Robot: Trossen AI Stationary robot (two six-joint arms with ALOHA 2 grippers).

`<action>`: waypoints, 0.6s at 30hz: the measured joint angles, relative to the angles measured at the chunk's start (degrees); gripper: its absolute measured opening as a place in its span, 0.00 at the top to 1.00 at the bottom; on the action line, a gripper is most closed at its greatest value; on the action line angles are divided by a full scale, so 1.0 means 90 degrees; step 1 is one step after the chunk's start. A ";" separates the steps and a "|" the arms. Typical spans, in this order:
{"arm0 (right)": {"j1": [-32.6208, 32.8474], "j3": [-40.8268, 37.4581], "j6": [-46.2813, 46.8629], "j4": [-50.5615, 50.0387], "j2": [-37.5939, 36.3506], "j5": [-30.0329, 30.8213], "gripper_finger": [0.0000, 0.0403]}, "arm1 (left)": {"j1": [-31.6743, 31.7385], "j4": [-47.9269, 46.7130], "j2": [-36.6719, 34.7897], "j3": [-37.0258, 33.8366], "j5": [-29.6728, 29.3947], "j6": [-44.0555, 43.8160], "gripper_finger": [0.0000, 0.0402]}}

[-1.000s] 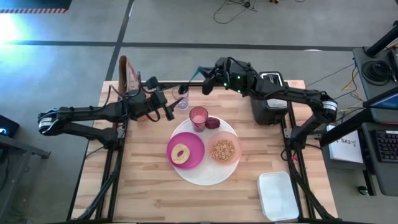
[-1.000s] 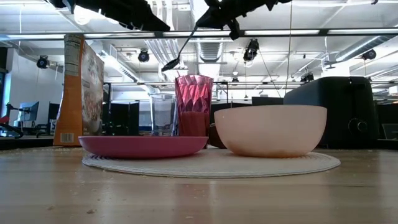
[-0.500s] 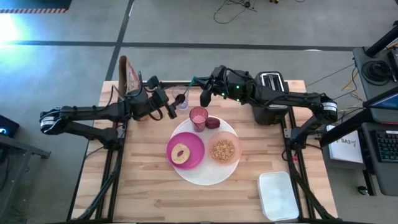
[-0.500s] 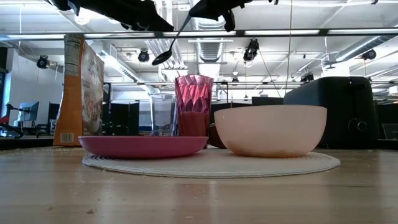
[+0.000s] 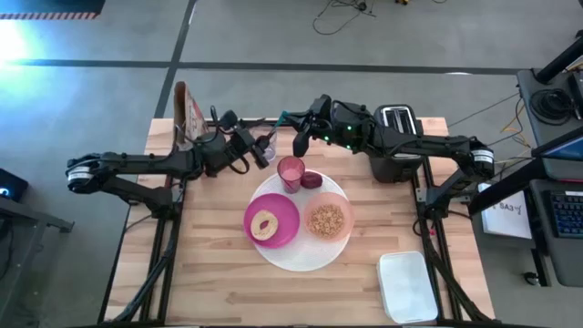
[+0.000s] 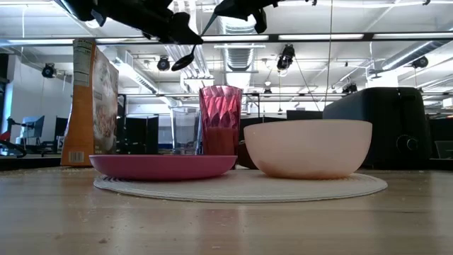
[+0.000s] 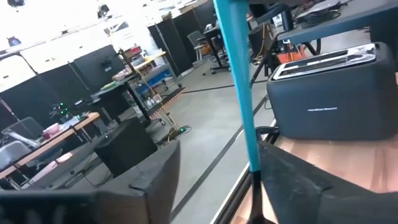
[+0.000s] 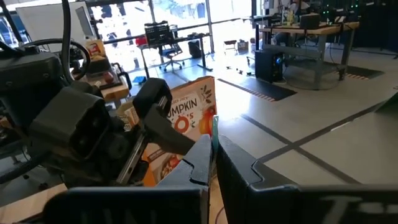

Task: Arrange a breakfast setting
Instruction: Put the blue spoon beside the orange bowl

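Landmark: white placemat, mid-worktop.

- Magenta plate: on the white placemat, left part; carries the bagel.
- Bowl: on the white placemat, right part; holds brown cereal.
- Tumbler: at the white placemat's far rim. Dark fruit: just beside it.
- Glass: off the placemat, beyond its far-left rim.
- Spoon: in the air above the glass, teal handle up, bowl end down.
- Right gripper: beyond the far rim, fingers closed on the spoon's handle.
- Left gripper: beyond the far-left rim, at the spoon, fingers apart around the handle; not seen gripping.
- Cereal box, toaster, lidded tub: well clear of the placemat.

Risk, judged: this looks like a hand-over. If the right fingers let go before the left ones clamp, the spoon drops onto the glass or tumbler and may tip one. An off-centre pinch could swing the spoon.

Writing: "PUMPKIN" and part of "O's" on the box; the toaster's badge is too small to read.
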 joint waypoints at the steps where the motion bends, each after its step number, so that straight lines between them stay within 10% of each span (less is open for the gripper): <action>1: 0.0000 0.0000 0.0000 0.0002 0.0000 0.0000 0.98 | -0.0002 0.0000 0.0000 0.0000 0.0008 0.0000 0.54; 18: 0.0126 0.0000 -0.0070 0.0244 0.0000 -0.0061 0.98 | -0.0002 0.0024 0.0010 0.0000 0.0029 -0.0246 0.71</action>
